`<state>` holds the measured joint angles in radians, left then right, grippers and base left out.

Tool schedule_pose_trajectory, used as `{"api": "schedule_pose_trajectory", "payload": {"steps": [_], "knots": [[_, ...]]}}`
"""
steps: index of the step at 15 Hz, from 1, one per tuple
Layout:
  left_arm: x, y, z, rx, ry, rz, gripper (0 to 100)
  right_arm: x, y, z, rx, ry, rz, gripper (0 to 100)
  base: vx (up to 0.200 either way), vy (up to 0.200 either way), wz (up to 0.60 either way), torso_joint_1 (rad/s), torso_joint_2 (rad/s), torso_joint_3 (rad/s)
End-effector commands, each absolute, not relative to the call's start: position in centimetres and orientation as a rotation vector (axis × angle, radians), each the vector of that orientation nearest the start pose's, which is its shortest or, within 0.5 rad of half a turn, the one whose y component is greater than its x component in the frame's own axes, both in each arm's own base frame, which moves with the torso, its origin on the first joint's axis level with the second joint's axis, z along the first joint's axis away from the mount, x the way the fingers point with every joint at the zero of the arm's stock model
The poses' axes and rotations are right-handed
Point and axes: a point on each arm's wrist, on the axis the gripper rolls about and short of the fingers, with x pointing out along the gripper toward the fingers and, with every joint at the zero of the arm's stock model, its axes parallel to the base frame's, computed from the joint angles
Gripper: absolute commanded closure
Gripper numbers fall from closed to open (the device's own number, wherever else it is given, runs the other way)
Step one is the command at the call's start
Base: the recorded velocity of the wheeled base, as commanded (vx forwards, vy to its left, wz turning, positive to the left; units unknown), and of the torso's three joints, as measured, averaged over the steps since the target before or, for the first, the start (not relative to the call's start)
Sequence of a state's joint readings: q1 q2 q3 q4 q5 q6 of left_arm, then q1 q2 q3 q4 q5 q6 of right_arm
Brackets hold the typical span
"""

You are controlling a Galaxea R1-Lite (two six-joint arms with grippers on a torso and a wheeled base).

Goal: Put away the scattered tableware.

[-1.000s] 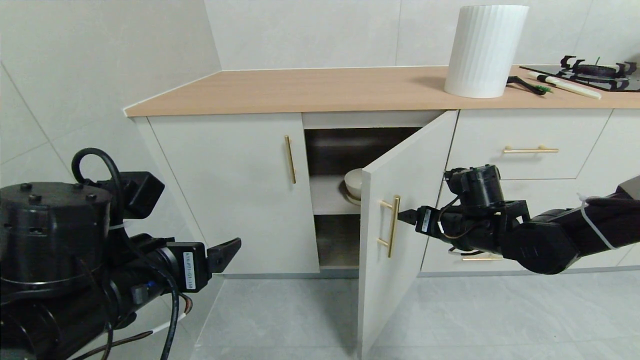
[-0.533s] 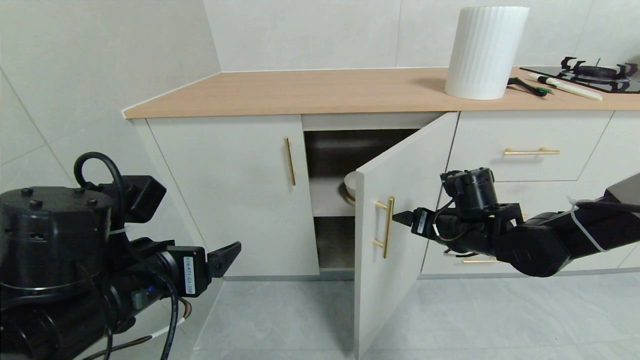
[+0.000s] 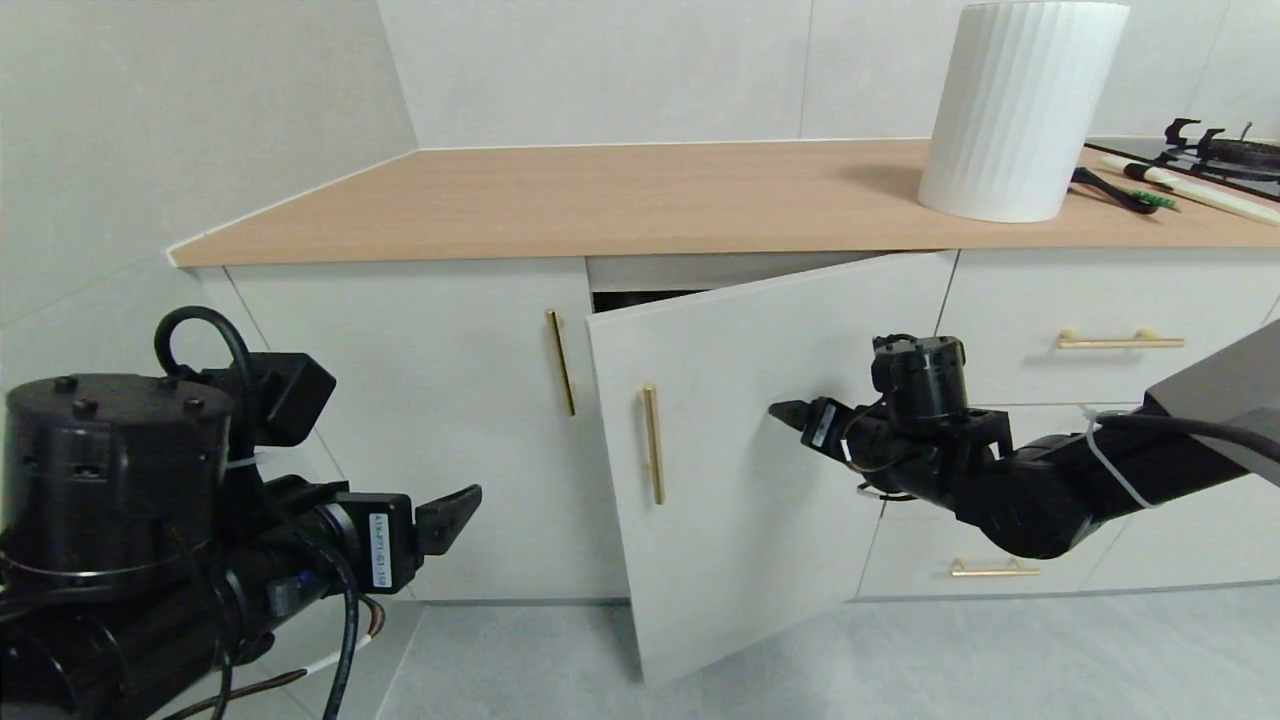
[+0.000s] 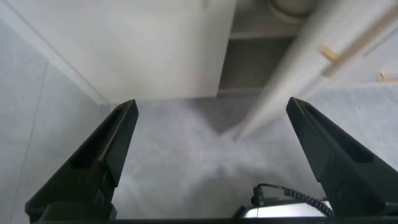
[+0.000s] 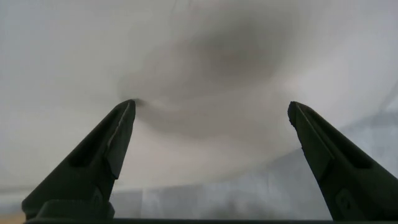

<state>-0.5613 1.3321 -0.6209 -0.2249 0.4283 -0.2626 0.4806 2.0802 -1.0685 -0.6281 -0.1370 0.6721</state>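
Note:
The white cabinet door (image 3: 740, 450) with a brass handle (image 3: 652, 445) stands almost shut, leaving a thin dark gap at its top. My right gripper (image 3: 790, 412) is open, its tips against the door's face right of the handle. In the right wrist view, the right gripper (image 5: 211, 106) spreads wide over the white door panel (image 5: 205, 68). My left gripper (image 3: 455, 505) is open and holds nothing, low at the left in front of the cabinets. The left wrist view has the left gripper (image 4: 211, 106) over the grey floor, with a pale bowl's edge (image 4: 292, 5) on the shelf behind the door (image 4: 298, 68).
A tall white ribbed container (image 3: 1020, 110) stands on the wooden counter (image 3: 600, 200). Black and white utensils (image 3: 1130, 190) lie beside it, next to a stove (image 3: 1225, 155). Drawers with brass handles (image 3: 1120, 342) lie to the right. The grey floor (image 3: 900, 660) below is open.
The cabinet door has swung from half open to nearly shut with my right gripper moving left against it, hiding the bowl. The head camera has shifted too. My left gripper moved as well.

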Motion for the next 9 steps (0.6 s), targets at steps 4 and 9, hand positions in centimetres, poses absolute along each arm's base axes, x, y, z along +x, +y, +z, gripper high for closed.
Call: {"api": "schedule_pose_trajectory", "payload": {"steps": [4, 9], "knots": [[17.4, -9.8, 18.7, -0.024, 0.438, -0.065, 0, 36.1, 18.4, 11.3, 0.573, 0.439, 0.191, 0, 0.000, 0.000, 0.00, 0.000, 0.00, 0.000], [17.4, -9.8, 18.7, -0.025, 0.438, -0.065, 0, 37.9, 18.9, 11.1, 0.591, 0.344, 0.067, 0, 0.000, 0.000, 0.00, 0.000, 0.00, 0.000]]}}
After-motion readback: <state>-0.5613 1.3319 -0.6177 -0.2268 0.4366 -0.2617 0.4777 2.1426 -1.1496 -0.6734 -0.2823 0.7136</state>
